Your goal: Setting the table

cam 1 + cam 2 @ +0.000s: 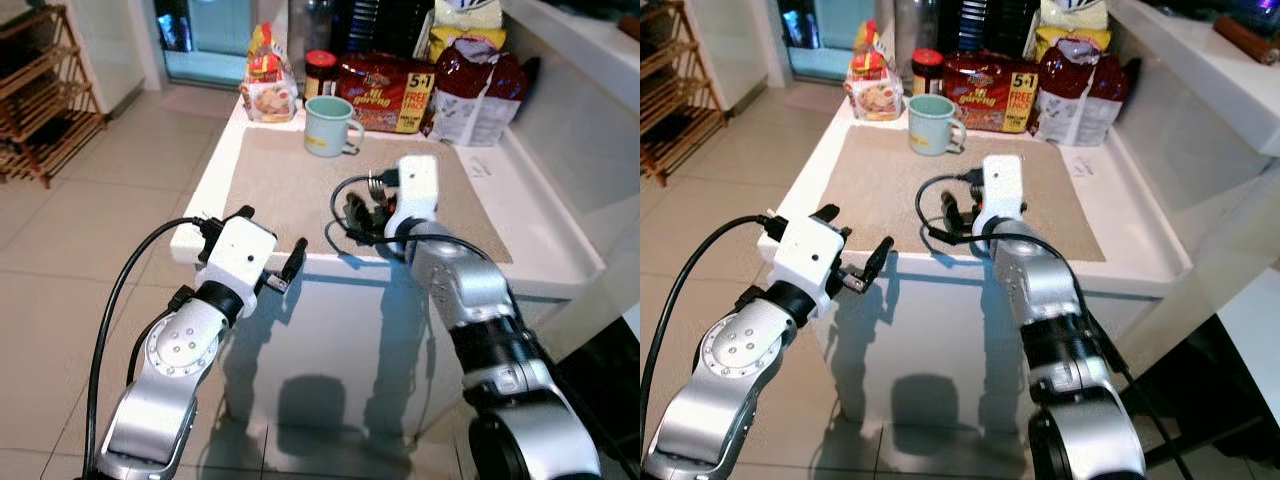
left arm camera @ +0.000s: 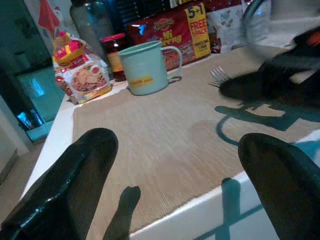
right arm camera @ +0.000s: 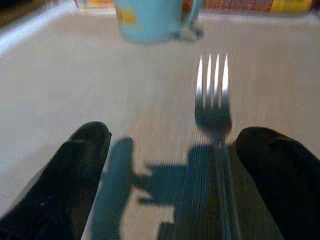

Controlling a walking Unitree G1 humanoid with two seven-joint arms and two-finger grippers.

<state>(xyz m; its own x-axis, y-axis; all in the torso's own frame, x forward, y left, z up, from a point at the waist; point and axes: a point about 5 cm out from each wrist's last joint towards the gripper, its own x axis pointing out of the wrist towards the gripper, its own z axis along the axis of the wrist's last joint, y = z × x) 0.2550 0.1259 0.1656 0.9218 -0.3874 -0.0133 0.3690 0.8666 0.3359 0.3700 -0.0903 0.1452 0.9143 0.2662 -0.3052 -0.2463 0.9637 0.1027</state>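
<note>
A beige placemat [image 1: 290,185] covers the white table [image 1: 545,245]. A pale teal mug [image 1: 328,125] stands at the mat's far edge. My right gripper [image 1: 362,215] hovers low over the near middle of the mat, open. In the right wrist view a silver fork [image 3: 214,95] lies on the mat between the fingers, close to one finger [image 3: 275,165], its tines pointing at the mug [image 3: 150,20]. My left gripper [image 1: 272,235] is open at the table's front left corner, raised above the table top, with nothing between the fingers [image 2: 75,180].
Behind the mug stand a red noodle multipack [image 1: 385,92], a dark jar [image 1: 320,70], a small snack bag [image 1: 270,85] and a red-and-white bag [image 1: 475,90]. A white counter [image 1: 580,100] runs along the right. A wooden rack [image 1: 40,90] stands far left on the tile floor.
</note>
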